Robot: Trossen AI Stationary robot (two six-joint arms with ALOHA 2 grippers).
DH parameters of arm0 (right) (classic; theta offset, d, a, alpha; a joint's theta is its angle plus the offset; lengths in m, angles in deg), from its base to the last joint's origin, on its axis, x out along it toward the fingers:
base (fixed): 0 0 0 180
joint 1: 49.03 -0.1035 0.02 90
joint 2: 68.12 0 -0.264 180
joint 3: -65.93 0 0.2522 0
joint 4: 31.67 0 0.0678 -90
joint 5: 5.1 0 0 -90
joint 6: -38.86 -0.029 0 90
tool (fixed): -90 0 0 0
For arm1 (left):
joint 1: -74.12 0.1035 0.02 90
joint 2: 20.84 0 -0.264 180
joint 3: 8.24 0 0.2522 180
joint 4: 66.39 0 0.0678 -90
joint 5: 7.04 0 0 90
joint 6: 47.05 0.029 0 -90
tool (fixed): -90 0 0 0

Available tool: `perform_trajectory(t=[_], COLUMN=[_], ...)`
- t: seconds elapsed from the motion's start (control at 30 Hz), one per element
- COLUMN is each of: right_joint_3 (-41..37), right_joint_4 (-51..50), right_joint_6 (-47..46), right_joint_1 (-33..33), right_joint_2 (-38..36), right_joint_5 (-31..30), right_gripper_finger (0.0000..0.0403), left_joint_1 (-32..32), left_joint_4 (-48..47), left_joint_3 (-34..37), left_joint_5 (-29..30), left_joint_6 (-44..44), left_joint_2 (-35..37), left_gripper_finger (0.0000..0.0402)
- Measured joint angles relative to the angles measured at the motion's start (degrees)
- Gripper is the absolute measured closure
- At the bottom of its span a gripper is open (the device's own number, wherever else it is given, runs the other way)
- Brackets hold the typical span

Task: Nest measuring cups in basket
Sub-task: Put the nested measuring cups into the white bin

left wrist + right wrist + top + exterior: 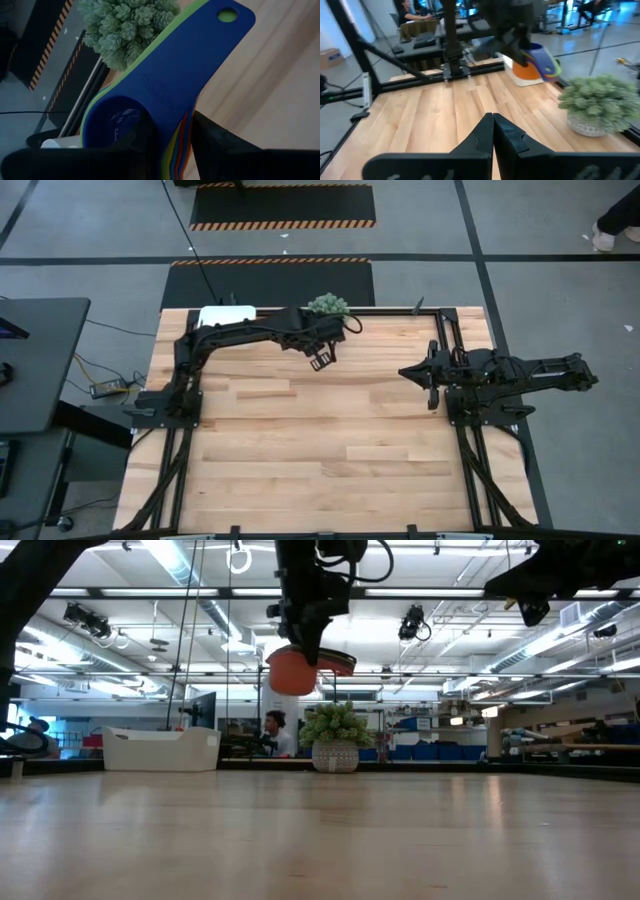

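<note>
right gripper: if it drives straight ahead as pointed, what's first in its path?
Likely the left arm's gripper holding the stacked measuring cups, ahead across bare table. The shut right gripper has the plant off to one side. Depth is unclear.

Raised lettering runs along the blue measuring cup's handle (pixel 165 92), too small to read.

Wooden table (pixel 330 440) — basket (pixel 227 314), plant (pixel 328 305)

A light wooden table (pixel 320 450) stands on a grey floor (pixel 560 240) marked with dark lines and hazard-striped black mats (pixel 282 206). Beyond it, ceiling strip lights (pixel 170 555) brighten an open workshop with distant desks
</note>
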State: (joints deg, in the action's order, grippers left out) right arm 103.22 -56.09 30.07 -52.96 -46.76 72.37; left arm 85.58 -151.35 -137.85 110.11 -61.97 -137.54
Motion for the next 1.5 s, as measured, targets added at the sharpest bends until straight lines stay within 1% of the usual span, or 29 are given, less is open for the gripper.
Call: perform_trajectory(t=[0.2, 0.3, 0.73, 1.13, 1.4, 1.5], right_joint_3=[0.0, 0.0, 0.0, 0.0, 0.0, 0.0], right_joint_4=[-0.3, -0.6, -1.5, -2.3, -2.3, -2.3], right_joint_6=[-0.3, 0.0, 0.2, 0.0, 0.3, 0.4], right_joint_1=[0.0, 0.0, 0.1, 0.1, 0.1, 0.1], right_joint_2=[0.0, 0.0, 0.0, 0.0, 0.0, 0.0], right_joint_5=[-5.6, -7.4, -7.4, -7.4, -7.3, -7.3], right_gripper_finger=[0.0389, 0.0389, 0.0389, 0.0389, 0.0389, 0.0389], left_joint_1=[0.3, 0.7, 3.4, 4.2, 4.5, 4.4], left_joint_4=[-2.5, -4.6, -7.1, -7.8, -6.9, -4.6], left_joint_3=[0.0, 0.0, 0.0, 0.0, 0.1, 2.2], left_joint_5=[-0.3, -0.4, 1.2, 1.5, -1.8, -2.1], left_joint_6=[0.6, 0.6, 1.0, 2.1, 3.4, 3.8], left_joint_2=[2.0, 2.6, 5.4, 11.3, 13.0, 13.4], left_gripper_finger=[0.0301, 0.0301, 0.0301, 0.0301, 0.0301, 0.0301])
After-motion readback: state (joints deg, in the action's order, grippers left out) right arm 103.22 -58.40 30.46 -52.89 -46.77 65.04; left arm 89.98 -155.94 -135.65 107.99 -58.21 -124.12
